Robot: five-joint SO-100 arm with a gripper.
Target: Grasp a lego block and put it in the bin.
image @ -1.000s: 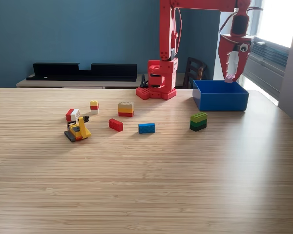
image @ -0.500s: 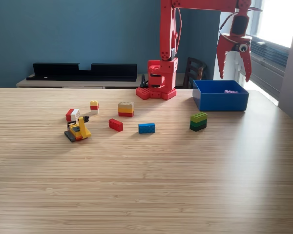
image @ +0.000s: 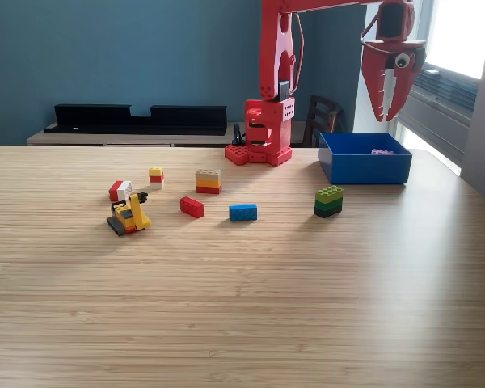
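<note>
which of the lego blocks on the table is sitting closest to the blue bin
The green-topped stack with a black bottom layer, just in front of the bin. The blue block, red block and the rest lie farther toward the exterior view's left.

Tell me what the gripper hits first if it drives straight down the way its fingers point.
Most likely the bin: the gripper hangs above it, fingers pointing down, slightly apart. It might first touch the small pink piece inside, but depth is unclear from this single view.
</note>
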